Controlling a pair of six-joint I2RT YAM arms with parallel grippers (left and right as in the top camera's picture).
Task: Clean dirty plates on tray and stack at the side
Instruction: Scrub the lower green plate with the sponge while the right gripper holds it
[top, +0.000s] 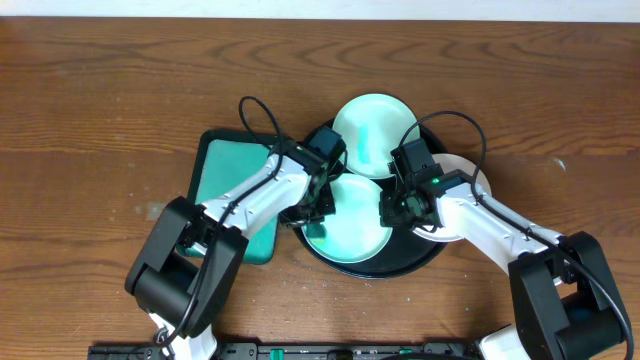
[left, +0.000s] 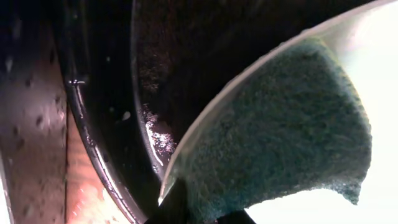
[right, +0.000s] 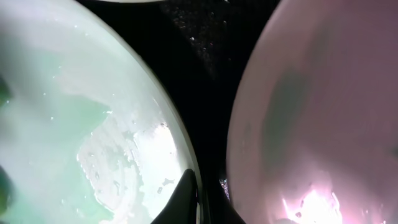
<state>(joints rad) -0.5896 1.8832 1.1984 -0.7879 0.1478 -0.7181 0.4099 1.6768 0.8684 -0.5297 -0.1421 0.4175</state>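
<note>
The round black tray (top: 415, 262) holds the plates. One pale-mint plate (top: 372, 135) lies at its far rim. A second (top: 355, 235) lies at the front with teal smears. A third (top: 478, 172), white plate lies at the right, mostly under my right arm. My left gripper (top: 318, 205) is shut on a dark green scouring sponge (left: 280, 130) that is pressed on the front plate (left: 379, 50); its fingers show at the bottom of the left wrist view (left: 205, 211). My right gripper (top: 395, 210) is shut on the front plate's right rim (right: 74, 112); its fingers (right: 202, 186) straddle the rim, and the right plate (right: 323, 112) lies beside it.
A rectangular teal tray with a black rim (top: 225, 175) lies left of the round tray, under my left arm. Brown wood tabletop (top: 100, 120) lies all around. The round tray's rim and wood show in the left wrist view (left: 81, 124).
</note>
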